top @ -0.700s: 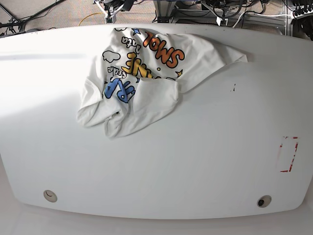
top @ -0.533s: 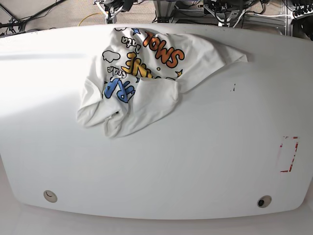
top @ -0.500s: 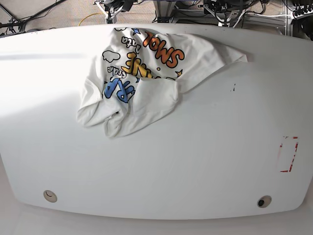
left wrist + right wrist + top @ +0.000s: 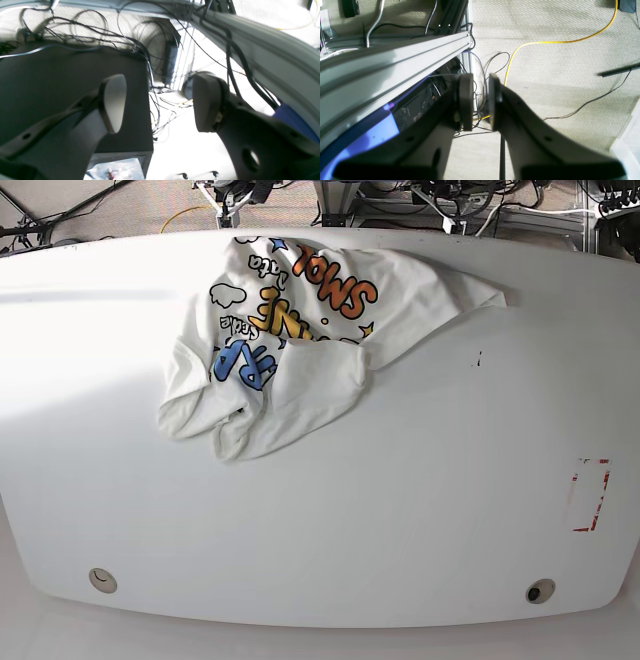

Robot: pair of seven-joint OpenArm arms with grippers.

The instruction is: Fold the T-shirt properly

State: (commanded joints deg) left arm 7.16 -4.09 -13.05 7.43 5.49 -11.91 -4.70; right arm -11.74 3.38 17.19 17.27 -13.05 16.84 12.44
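Note:
The T-shirt lies crumpled at the back of the white table, left of centre, with its orange, yellow and blue letters facing up and a white flap folded over its front. No gripper touches it. In the left wrist view, my left gripper stands wide open and empty, aimed at cables under the frame. In the right wrist view, my right gripper has its pads almost together with only a narrow slit and nothing in it, over carpet. The shirt does not show in either wrist view.
A red tape mark sits near the table's right edge, and a small dark speck lies right of the shirt. Two round holes are at the front corners. An aluminium rail and a yellow cable are behind the table.

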